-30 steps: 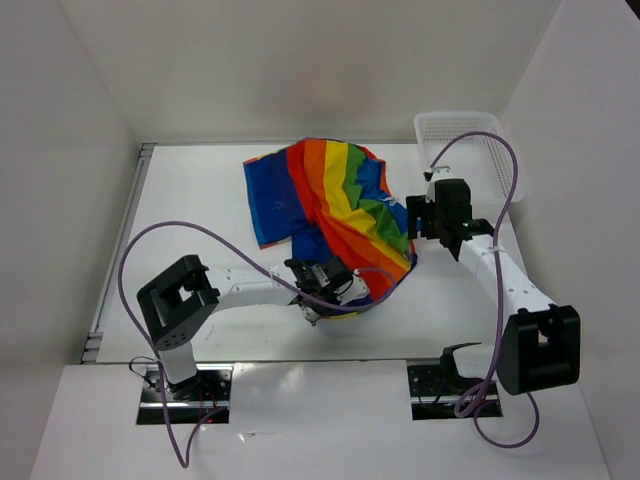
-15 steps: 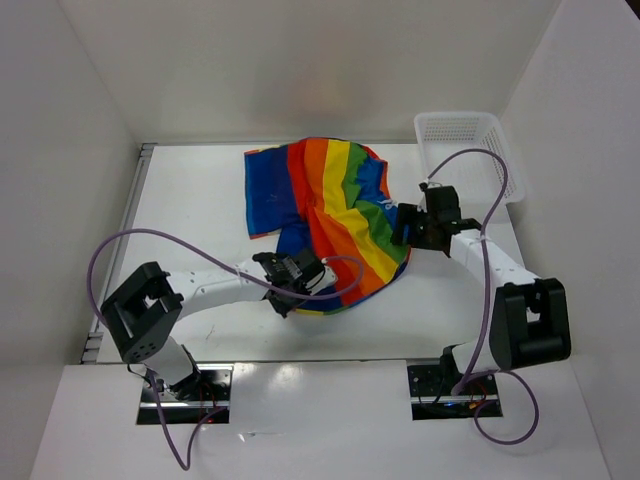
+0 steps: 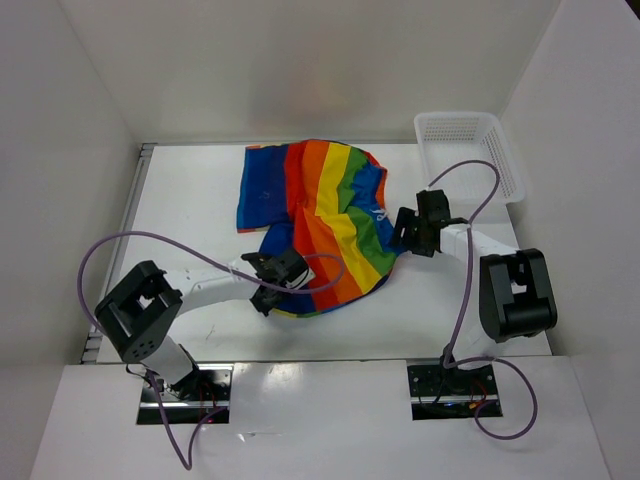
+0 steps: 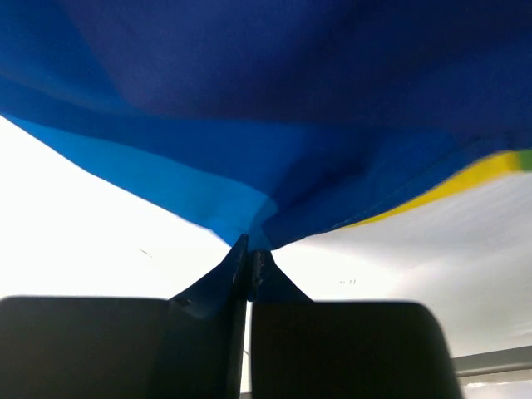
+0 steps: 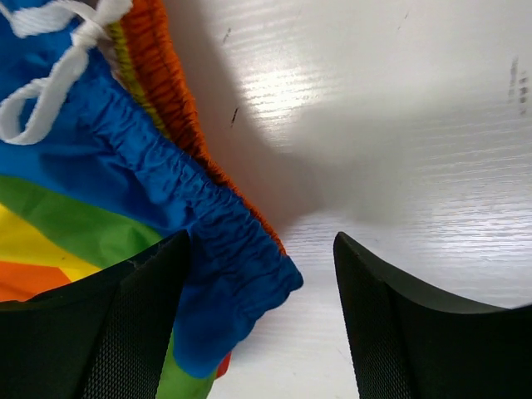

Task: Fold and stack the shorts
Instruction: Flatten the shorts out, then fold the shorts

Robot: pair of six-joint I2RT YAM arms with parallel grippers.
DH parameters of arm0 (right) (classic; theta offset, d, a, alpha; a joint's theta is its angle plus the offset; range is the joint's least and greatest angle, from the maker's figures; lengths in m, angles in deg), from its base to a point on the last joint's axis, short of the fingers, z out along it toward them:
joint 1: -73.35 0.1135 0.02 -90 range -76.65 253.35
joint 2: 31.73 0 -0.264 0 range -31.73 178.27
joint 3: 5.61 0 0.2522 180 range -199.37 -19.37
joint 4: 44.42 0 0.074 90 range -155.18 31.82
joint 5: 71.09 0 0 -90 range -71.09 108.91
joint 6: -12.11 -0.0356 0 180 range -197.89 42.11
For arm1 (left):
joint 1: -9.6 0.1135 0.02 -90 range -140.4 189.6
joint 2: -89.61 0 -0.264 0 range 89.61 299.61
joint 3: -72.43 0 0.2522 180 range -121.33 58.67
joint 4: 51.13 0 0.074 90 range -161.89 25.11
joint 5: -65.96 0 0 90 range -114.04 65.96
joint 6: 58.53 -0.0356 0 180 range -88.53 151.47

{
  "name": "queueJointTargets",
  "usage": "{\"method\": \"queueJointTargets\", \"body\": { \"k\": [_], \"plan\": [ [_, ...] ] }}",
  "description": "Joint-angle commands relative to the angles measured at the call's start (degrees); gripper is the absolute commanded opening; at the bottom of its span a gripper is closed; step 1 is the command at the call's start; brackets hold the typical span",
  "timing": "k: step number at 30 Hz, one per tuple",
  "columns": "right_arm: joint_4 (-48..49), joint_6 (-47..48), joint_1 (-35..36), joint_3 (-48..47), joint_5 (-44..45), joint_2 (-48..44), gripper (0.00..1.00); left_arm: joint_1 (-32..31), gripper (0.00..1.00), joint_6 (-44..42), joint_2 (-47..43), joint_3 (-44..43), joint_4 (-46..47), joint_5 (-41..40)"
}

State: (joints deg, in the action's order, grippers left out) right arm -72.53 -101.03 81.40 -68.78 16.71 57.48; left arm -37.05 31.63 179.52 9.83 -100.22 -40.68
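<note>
The left gripper [image 4: 249, 249] has its jaws pressed together on a fold of blue cloth, pinching the near lower edge of the shorts [image 3: 330, 210] and lifting it off the surface, so the fabric is drawn to a point at the fingers. The right gripper [image 5: 259, 253] stands with its jaws spread; a corner of the blue gathered waistband lies between them, against the left-hand finger [image 5: 125, 324], with nothing clamped. The white drawstring [image 5: 62, 58] trails just beyond, beside an orange hem.

The shorts lie spread over the middle of the white table [image 3: 190, 200], rainbow stripes running diagonally and a blue panel towards the far left. The tabletop is glossy, with faint grain and small dark specks. A white mesh basket [image 3: 470, 150] sits in the far right corner, apart from the shorts. Plain white walls [image 3: 300, 60] enclose three sides.
</note>
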Motion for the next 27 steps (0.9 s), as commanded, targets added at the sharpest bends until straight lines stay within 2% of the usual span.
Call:
{"method": "queueJointTargets", "body": {
  "k": [1,3,5,9,10,11,12,13,14,16,17,18,20,21,22,25,26,27],
  "plan": [
    [3.5,-2.3,-0.1,-1.0,-2.3,2.0,0.75,-0.2,0.01,-0.2,0.0,-4.4,1.1,0.3],
    [3.5,-3.5,-0.1,-1.0,-2.8,2.6,0.75,-0.2,0.01,-0.2,0.5,-5.5,1.1,0.3],
    [3.5,-4.5,-0.1,-1.0,-4.7,2.6,0.69,-0.2,0.01,-0.2,0.5,-5.5,1.1,0.3],
    [3.5,-6.4,-0.1,-1.0,-8.0,3.9,0.37,0.3,0.01,-0.2,1.1,-3.9,2.3,-0.4],
    [3.5,-6.4,-0.1,-1.0,-9.2,3.9,0.14,1.3,0.01,-0.2,1.1,-3.3,2.3,-0.4],
    [3.5,-6.4,-0.1,-1.0,-9.2,3.9,0.05,3.0,0.01,-0.2,1.1,-3.3,3.3,-2.0],
    [3.5,-5.5,-0.1,-1.8,-9.8,4.4,0.00,4.5,0.00,-0.2,1.6,-3.3,4.0,-2.9],
    [3.5,-4.7,-0.1,-4.6,-10.4,4.4,0.00,6.5,0.00,-0.2,2.5,-3.3,5.1,-4.5],
    [3.5,-3.8,-0.1,-7.0,-11.9,5.2,0.00,12.5,0.00,-0.2,3.0,-5.6,8.8,-9.1],
    [2.2,-1.7,-0.1,-17.9,-13.4,7.7,0.00,21.2,0.00,-0.2,5.5,-12.1,12.6,-11.9],
    [1.4,-1.0,-0.1,-22.6,-14.0,8.9,0.00,30.3,0.00,-0.2,6.9,-17.8,13.4,-11.4],
    [-0.2,0.9,-0.1,-32.9,-14.0,10.2,0.00,34.2,0.00,-0.2,10.2,-32.7,11.9,-10.4],
    [-2.0,3.3,-0.1,-43.1,-14.0,13.5,0.00,42.5,0.00,-0.2,12.8,-49.3,5.3,-5.1],
    [-2.9,4.9,-0.1,-50.8,-14.0,13.5,0.00,43.9,0.00,-0.2,13.4,-55.9,3.7,-3.3],
    [-4.5,7.6,-0.1,-53.1,-14.0,14.2,0.00,44.6,0.00,-0.2,12.6,-63.5,2.8,-2.2],
    [-5.9,12.0,-0.1,-50.6,-15.3,8.8,0.00,43.3,0.00,-0.2,4.7,-60.9,4.7,-0.4],
    [-6.6,12.9,-0.1,-47.9,-16.4,7.0,0.00,42.2,0.00,-0.2,2.3,-54.4,4.7,-0.4],
    [-6.7,13.8,-0.1,-41.0,-18.5,5.1,0.00,39.7,0.00,-0.2,-2.4,-50.6,4.7,-0.4]
  ]
}}
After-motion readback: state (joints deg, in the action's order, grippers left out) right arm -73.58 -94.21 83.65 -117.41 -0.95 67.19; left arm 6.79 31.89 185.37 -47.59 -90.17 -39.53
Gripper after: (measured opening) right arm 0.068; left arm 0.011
